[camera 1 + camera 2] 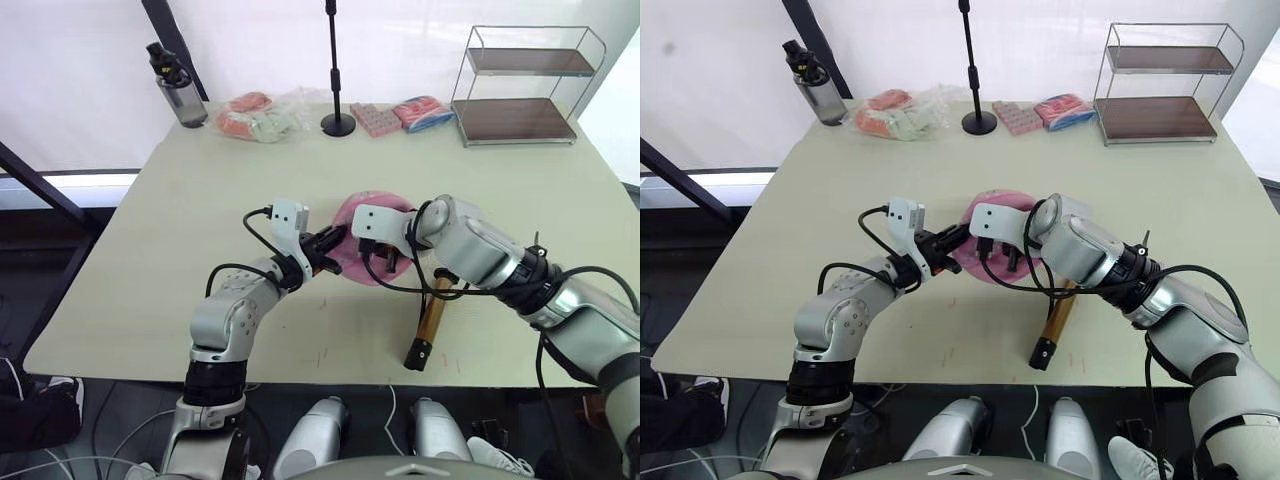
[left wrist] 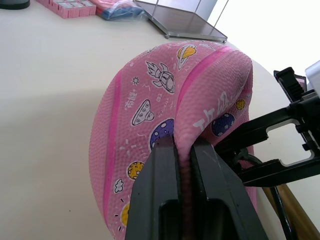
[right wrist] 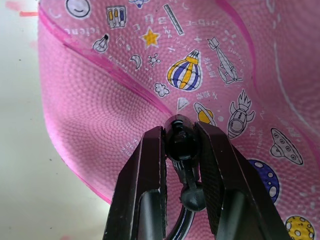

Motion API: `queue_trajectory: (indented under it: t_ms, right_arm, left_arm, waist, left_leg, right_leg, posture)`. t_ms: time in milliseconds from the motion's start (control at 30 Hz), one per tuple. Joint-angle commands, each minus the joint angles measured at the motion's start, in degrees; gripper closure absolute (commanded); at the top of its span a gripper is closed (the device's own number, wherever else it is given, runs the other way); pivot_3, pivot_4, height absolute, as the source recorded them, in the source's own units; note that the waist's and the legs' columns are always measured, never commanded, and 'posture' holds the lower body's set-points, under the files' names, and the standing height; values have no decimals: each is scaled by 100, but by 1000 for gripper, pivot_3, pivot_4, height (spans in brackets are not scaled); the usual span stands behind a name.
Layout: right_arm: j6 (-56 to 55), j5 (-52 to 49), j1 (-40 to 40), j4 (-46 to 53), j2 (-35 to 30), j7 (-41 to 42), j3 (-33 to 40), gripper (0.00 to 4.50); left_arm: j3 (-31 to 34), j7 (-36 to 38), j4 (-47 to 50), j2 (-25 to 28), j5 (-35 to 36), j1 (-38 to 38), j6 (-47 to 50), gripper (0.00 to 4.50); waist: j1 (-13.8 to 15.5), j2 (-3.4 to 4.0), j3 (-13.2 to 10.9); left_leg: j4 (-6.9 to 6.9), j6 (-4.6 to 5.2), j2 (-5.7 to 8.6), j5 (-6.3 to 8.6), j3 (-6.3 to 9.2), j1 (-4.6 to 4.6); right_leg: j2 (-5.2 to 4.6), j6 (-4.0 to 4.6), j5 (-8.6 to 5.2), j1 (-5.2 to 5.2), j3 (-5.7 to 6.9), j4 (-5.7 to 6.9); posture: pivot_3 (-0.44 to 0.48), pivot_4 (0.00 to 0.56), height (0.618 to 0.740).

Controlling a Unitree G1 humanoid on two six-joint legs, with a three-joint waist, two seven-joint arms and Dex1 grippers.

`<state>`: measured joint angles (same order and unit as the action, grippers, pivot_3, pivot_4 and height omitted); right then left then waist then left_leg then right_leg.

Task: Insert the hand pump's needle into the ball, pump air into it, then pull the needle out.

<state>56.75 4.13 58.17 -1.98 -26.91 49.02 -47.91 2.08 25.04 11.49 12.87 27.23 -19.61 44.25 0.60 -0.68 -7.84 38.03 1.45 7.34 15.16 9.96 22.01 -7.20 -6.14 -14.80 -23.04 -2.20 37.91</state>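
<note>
The pink ball is a flattish, half-collapsed disc propped on edge at the table's middle. My left gripper is shut on its folded rim from the left. My right gripper reaches in from the right and is shut on the black end fitting of the hand pump's hose, which is pressed against the ball's printed face. The needle is hidden behind that fitting. The bronze hand pump lies on the table just right of the ball, under my right forearm, its black hose looping up to the gripper.
A wire shelf rack stands at the back right. A black stand, pink packets, a bag of packets and a dark bottle line the far edge. The table's near edge is close below my arms.
</note>
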Motion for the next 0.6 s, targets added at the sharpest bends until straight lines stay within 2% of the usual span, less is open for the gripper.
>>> queue_trajectory:
  t_ms: [33, 600]
  right_arm:
    - [18, 296, -294, -643, -9, 22, -304, 4154]
    - [-345, 914, -576, -1354, 200, 222, -299, 4154]
  left_arm:
    - [-194, 104, -18, -26, 132, 111, 236, 4500]
    - [-105, 80, -56, -12, 153, 100, 251, 4500]
  waist:
    - [-7, -1, 2]
    - [-97, -4, 71]
  left_leg:
    - [-4, 1, 0, 1, -1, -17]
    - [-6, 6, -2, 5, 1, -35]
  right_leg:
    - [0, -1, 0, 19, 0, -4]
    - [2, -2, -1, 36, 1, -4]
  posture:
    - [0, 150, 736]
    - [0, 150, 736]
